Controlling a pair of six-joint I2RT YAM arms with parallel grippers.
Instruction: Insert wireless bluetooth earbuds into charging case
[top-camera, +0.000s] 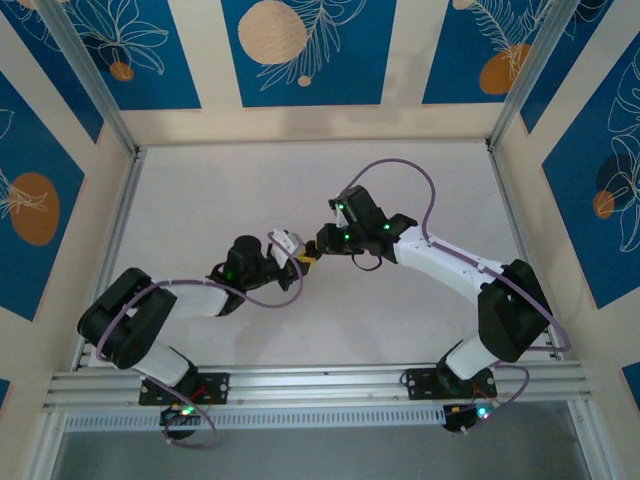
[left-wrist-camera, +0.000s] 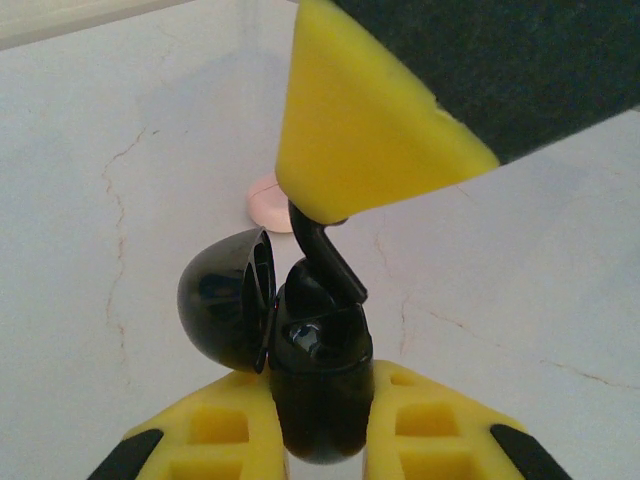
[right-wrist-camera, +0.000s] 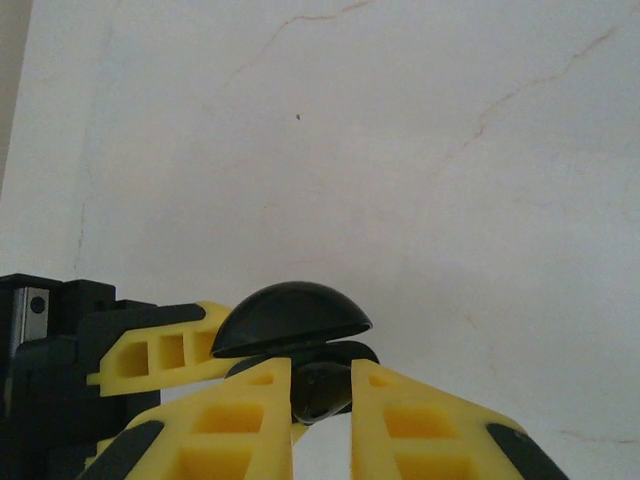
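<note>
Charging case: one, black and glossy, gripped around its lower body. Its domed lid is swung open to the left in the left wrist view.
Earbud: one in sight, black, with its stem angled down to the case's open mouth and its bulb between the right gripper's fingertips. Whether it is fully seated cannot be told.
Pink disc: one, lying flat on the tabletop beyond the case.
Left gripper: clamped tight on the charging case from both sides.
Right gripper: pinched tight on the earbud, with one yellow fingertip directly above the case.
Arms: two. The left arm and the right arm are both bent at the elbow and reach inward, so the grippers meet tip to tip at the case.
Tabletop: white, with open surface on every side of the case.
Edges: metal rails run along the left, right and near sides, each well apart from the case.
</note>
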